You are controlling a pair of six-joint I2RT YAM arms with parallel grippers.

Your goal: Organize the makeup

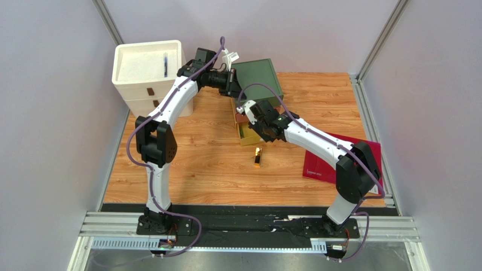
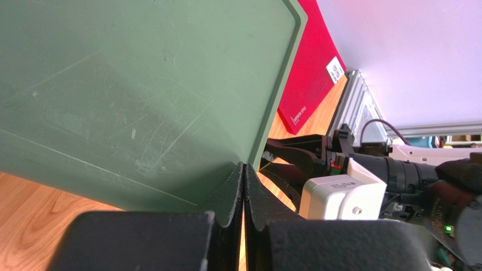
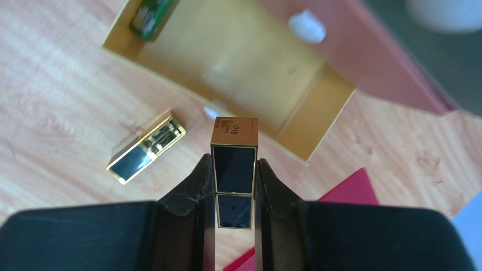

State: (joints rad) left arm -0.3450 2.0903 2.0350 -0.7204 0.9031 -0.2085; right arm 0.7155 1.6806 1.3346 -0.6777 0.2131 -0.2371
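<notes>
Left claw (image 2: 243, 169): fingers pressed together, holding nothing, at the edge of the drawer unit's green top (image 2: 136, 84), which lies level.

Right claw (image 3: 235, 161): clamped on a black-and-gold case (image 3: 235, 148), gold end pointing away, held above the bench (image 1: 198, 164) at the edge of the gold box (image 3: 237, 62).

Second black-and-gold case (image 1: 258, 157) lies flat on the bench at 6 o'clock of the box, apart from it.

A green item (image 3: 148, 14), blurred, sits in one corner of the box.

Red folder (image 1: 325, 166) at 4 o'clock, white bin (image 1: 148, 70) at 10 o'clock.
</notes>
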